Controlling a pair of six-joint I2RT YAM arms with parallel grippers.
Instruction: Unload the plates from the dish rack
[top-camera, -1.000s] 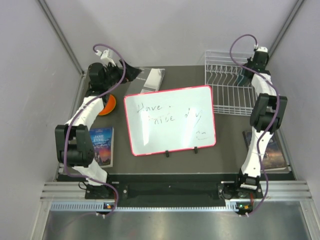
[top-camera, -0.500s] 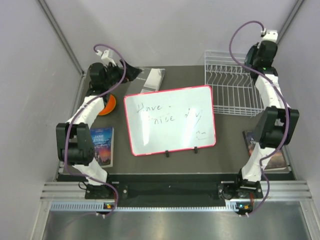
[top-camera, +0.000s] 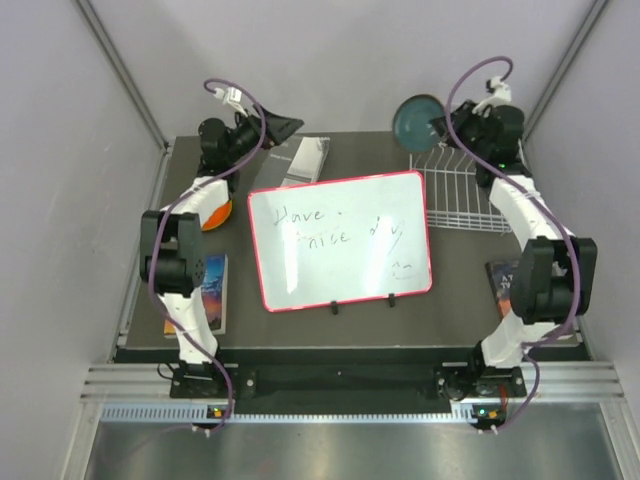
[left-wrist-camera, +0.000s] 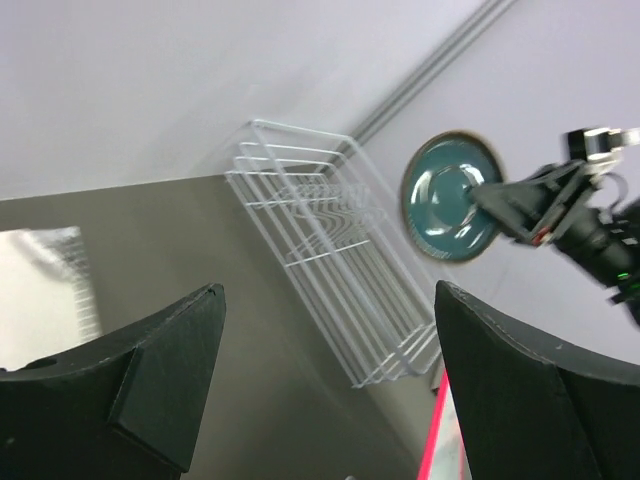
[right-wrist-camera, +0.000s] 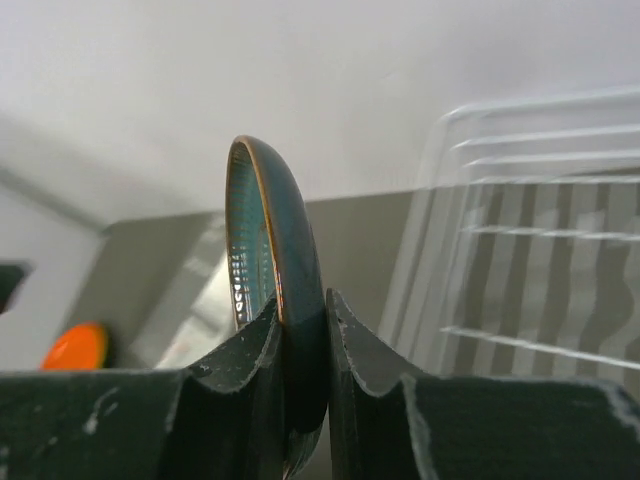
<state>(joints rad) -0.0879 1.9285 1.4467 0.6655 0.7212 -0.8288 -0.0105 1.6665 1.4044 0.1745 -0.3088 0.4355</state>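
My right gripper (top-camera: 440, 124) is shut on a dark teal plate (top-camera: 417, 120) and holds it on edge in the air, left of the white wire dish rack (top-camera: 460, 190). The plate's rim shows between the jaws in the right wrist view (right-wrist-camera: 285, 270), and it shows in the left wrist view (left-wrist-camera: 452, 198). The rack (left-wrist-camera: 330, 250) holds no plate that I can see. An orange plate (top-camera: 216, 210) lies on the table at the left, partly under my left arm. My left gripper (top-camera: 280, 126) is open and empty at the back left. The red and green plates are out of view.
A pink-framed whiteboard (top-camera: 340, 238) lies in the middle of the table. A white object (top-camera: 305, 160) lies behind it. A book (top-camera: 205, 290) lies at the front left and another book (top-camera: 545, 300) at the right under my right arm.
My right gripper has lifted the teal plate out of the rack and swung it left. My left arm has turned its gripper toward the back and right.
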